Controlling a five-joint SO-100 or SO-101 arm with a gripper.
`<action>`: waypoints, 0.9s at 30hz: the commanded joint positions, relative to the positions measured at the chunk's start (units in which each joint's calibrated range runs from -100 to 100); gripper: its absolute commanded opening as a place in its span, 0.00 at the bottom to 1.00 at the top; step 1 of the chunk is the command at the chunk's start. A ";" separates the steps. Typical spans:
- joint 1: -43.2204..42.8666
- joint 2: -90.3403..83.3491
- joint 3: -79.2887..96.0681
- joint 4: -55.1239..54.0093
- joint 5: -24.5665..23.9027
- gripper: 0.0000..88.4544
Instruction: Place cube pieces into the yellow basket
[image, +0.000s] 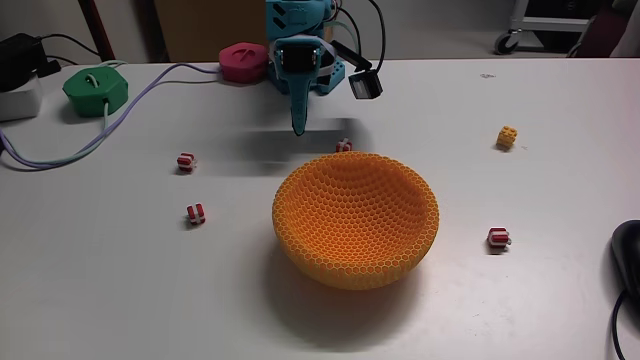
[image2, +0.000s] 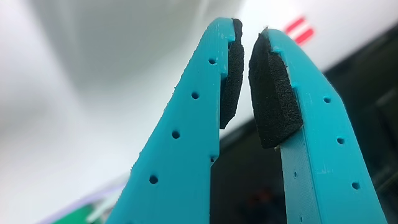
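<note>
With the gripper (image2: 245, 34) nearly closed and empty behind the yellow basket (image: 356, 217), you should pinch the nearest small, light, rigid-looking cube piece (image: 344, 146) across opposite flat faces.

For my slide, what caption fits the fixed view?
Teal arm's jaws hang nearly shut behind the yellow basket, with red-and-white cube pieces scattered around.

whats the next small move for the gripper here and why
Probably open the gripper and lower it toward the cube piece just behind the yellow basket. The wrist view shows its pads nearly touching with nothing between them, the basket looks empty, and in the fixed view that striped cube lies nearest the fingertips.
</note>
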 joint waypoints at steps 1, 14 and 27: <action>3.67 -0.79 -0.60 -0.15 -3.03 0.00; -8.07 18.72 -13.31 4.45 -36.00 0.00; -25.22 51.01 -22.75 -9.28 -55.92 0.28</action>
